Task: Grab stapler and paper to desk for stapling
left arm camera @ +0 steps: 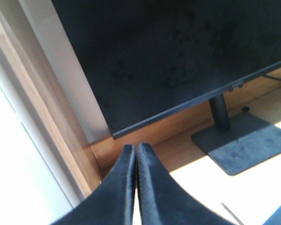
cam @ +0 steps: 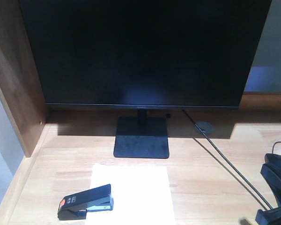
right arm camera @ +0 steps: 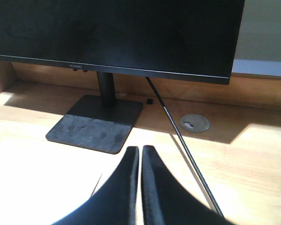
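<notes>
Stapler (cam: 86, 201) on paper's (cam: 136, 194) left edge, desk (cam: 206, 178) front — I see both best in front view | left gripper (left arm camera: 136, 154), right gripper (right arm camera: 140, 157) pressed together, empty.

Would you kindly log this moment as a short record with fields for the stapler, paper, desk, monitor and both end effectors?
stapler: black with orange end, lying on the paper's near-left corner
paper: white sheet flat on the desk, in front of the monitor stand
desk: light wood, sunlit
monitor: dark screen, on a stand at the back
cable: runs from the monitor diagonally toward the near right
left end effector: shut, holding nothing
right end effector: shut, holding nothing
</notes>
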You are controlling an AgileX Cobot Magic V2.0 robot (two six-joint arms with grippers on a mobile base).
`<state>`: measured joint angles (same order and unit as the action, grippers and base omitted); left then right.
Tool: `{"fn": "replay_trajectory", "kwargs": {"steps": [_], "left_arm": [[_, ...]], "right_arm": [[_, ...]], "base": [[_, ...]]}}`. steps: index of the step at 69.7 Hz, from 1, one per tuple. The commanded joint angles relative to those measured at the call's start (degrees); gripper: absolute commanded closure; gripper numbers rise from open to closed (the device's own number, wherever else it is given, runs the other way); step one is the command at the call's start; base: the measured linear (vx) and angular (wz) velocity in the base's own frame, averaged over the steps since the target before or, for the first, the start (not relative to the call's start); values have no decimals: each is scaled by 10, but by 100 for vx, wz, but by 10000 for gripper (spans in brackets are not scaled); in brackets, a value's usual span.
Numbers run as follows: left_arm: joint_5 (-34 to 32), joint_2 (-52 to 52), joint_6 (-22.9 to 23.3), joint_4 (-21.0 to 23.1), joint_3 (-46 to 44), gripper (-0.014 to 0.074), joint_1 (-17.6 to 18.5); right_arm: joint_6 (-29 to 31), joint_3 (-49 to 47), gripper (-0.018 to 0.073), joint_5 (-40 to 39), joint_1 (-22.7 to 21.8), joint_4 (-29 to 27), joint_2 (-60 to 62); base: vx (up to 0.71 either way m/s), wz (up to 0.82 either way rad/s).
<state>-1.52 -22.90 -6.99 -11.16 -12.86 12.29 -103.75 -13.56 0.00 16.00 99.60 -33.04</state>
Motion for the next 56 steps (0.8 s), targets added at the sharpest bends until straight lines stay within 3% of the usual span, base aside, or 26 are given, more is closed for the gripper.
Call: {"fn": "replay_trajectory", "kwargs": {"steps": [1,56], "left_arm": [[-37,-4,7,2,-15,603,4],[-35,-4,9,4,-15,603,4]], "right_arm": [[5,-16,564,10,0,27,1],[5,-16,564,9,0,27,1]], "base": [[0,0],[0,0]]}}
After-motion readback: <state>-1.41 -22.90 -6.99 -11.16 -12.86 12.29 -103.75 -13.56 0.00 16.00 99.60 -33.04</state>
